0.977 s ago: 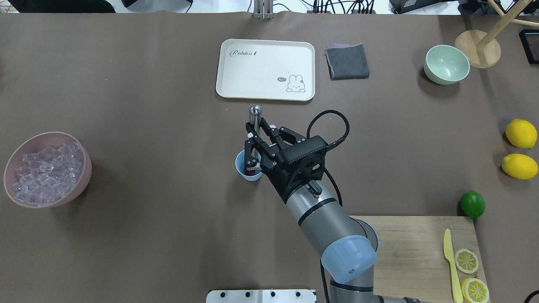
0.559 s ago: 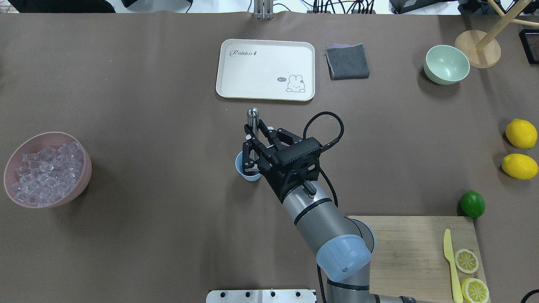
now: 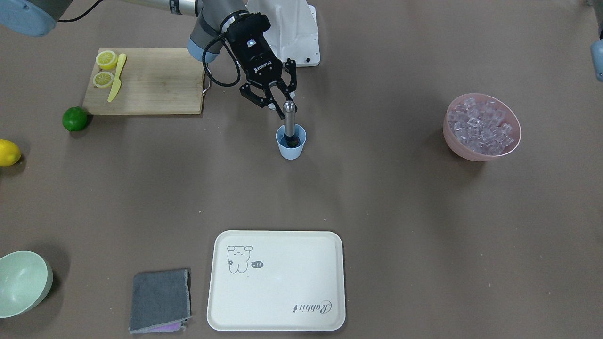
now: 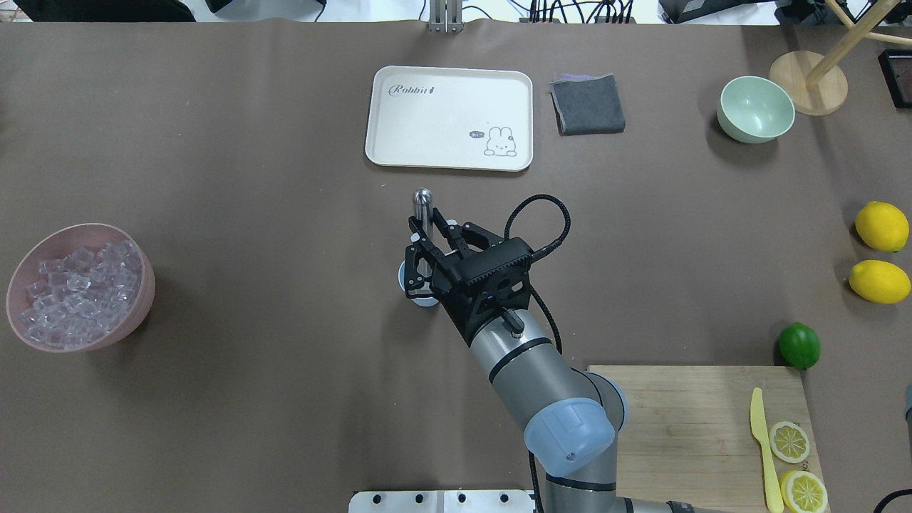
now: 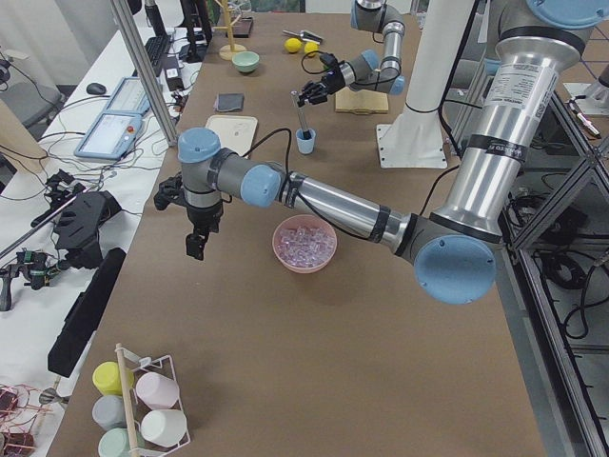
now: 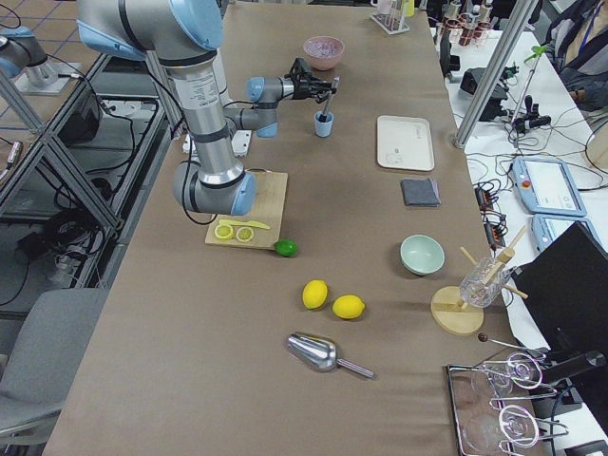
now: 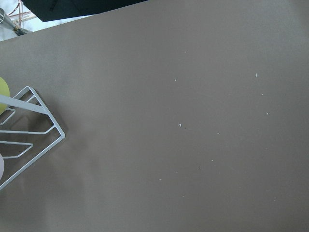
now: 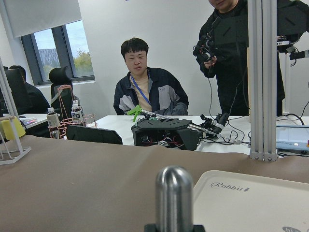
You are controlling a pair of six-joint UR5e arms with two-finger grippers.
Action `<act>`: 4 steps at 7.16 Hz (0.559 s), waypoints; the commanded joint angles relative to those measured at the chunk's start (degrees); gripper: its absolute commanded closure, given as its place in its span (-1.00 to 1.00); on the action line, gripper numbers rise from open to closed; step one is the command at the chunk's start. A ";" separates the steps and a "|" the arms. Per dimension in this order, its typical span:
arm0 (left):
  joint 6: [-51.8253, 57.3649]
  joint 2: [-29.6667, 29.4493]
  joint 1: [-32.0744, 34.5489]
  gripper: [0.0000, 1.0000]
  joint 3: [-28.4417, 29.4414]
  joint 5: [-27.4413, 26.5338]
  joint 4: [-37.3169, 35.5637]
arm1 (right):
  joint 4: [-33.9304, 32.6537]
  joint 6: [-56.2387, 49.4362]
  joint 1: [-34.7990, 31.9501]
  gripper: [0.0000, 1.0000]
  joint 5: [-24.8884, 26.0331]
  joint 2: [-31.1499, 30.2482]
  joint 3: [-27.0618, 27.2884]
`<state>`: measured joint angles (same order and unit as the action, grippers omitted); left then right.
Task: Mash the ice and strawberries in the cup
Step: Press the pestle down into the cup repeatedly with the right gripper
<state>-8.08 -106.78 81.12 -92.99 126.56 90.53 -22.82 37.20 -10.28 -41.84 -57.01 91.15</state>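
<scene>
The light blue cup (image 3: 290,147) stands mid-table, mostly hidden under my right gripper in the overhead view, where only its rim (image 4: 402,274) shows. A steel muddler (image 3: 289,117) stands in the cup with its rounded top (image 4: 422,194) sticking up. My right gripper (image 3: 278,101) is shut on the muddler's shaft just below the top. A dark lump sits at the muddler's foot; I cannot make out strawberries there. The ice (image 4: 75,292) fills a pink bowl (image 3: 454,141) far to the left. My left gripper (image 5: 195,246) hangs over bare table; it is open.
A white tray (image 4: 449,117), a grey cloth (image 4: 588,103) and a pale green bowl (image 4: 755,108) lie along the far side. A cutting board (image 4: 691,427) with knife and lemon slices, a lime (image 4: 799,345) and two lemons (image 4: 882,226) lie on the right. People sit beyond the table.
My right gripper has come down a little with the muddler, whose top has moved the same way. The gripper now covers more of the cup.
</scene>
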 commanded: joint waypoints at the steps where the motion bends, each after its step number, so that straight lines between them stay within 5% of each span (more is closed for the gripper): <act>1: 0.00 -0.01 0.00 -0.94 0.00 0.00 0.00 | 0.15 0.07 0.44 1.00 0.00 0.32 -0.97; 4: 0.00 -0.09 0.00 -0.94 -0.09 0.00 0.00 | 0.15 -0.37 0.18 1.00 -0.09 0.50 0.60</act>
<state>-8.09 -106.82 81.12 -93.00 126.56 90.53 -22.69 37.12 -9.94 -41.90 -56.62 90.81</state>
